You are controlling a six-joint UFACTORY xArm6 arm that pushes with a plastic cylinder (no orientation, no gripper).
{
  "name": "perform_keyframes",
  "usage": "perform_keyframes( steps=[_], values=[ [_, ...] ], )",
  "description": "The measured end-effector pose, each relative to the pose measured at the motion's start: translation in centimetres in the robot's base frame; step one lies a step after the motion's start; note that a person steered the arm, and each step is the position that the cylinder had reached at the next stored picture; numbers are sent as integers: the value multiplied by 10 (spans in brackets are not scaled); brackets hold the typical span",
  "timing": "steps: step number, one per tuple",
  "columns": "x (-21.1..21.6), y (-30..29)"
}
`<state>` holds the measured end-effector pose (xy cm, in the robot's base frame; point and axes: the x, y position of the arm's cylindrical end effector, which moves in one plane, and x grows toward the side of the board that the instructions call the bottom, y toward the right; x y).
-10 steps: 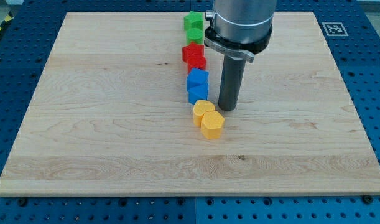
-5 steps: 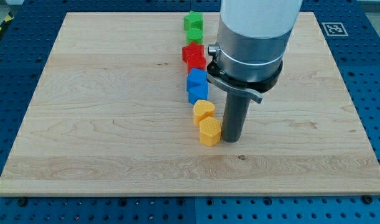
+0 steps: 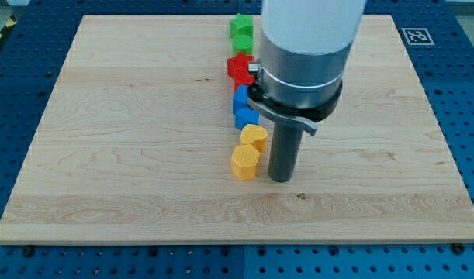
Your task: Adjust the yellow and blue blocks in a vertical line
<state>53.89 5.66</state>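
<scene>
The yellow hexagonal block point(image 3: 244, 161) lay to the view's left of the yellow heart block, out of the column; the yellow heart block point(image 3: 254, 138) sat above it, under the blue blocks point(image 3: 243, 107). The arm's tip point(image 3: 280, 179) stood just right of the hexagon, not quite touching. It carried no gripper, only a rod. Realigning the hexagon probably needed a gentle rightward nudge from its left. No writing was legible; only a fiducial marker point(image 3: 415, 35).

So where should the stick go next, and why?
Probably around to the view's left of the yellow hexagon block, then a small nudge toward the right. My tip stands at that block's right, and the block sits left of the yellow heart block and the blue blocks, out of line.
</scene>
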Motion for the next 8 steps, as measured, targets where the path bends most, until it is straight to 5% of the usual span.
perform_keyframes(
  steps=[2,8],
  values=[
    [-44,1],
    [-48,9]
  ],
)
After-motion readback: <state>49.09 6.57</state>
